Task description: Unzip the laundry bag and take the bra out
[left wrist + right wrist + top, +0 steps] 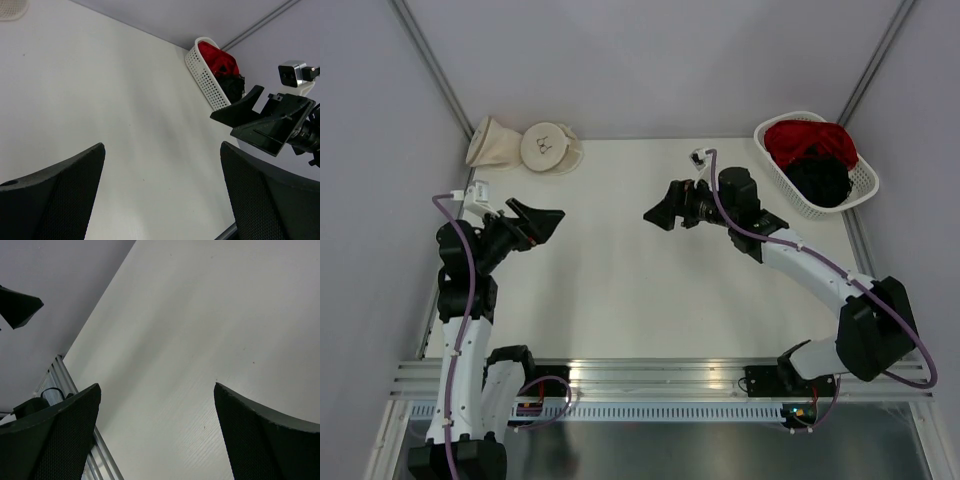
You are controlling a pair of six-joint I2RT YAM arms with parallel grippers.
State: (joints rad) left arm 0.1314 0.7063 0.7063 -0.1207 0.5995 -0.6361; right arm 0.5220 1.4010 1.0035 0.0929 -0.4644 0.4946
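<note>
While the left end effector (542, 224) and the right end effector (658, 208) both hang above the white table (620, 290) with jaws spread fully and nothing between them, the round, flat, cream-white fabric laundry bag (547, 147) with its small black spectacles-like mark lies at the far left edge of the table, touching a cone-shaped cream fabric bag (492, 142) on its left. It sits beyond the left end effector and a little further along the table's far edge, with the right end effector clearly farther off, so the left arm looks the natural one to reach first. Being a disc, it offers no long axis, and its zip cannot be made out. No small mustard-yellow fabric bra shows in any view; presumably it is zipped inside. At far right, well apart, a white perforated plastic basket (861, 183) holds a red garment (810, 140) and a black garment (820, 178).
</note>
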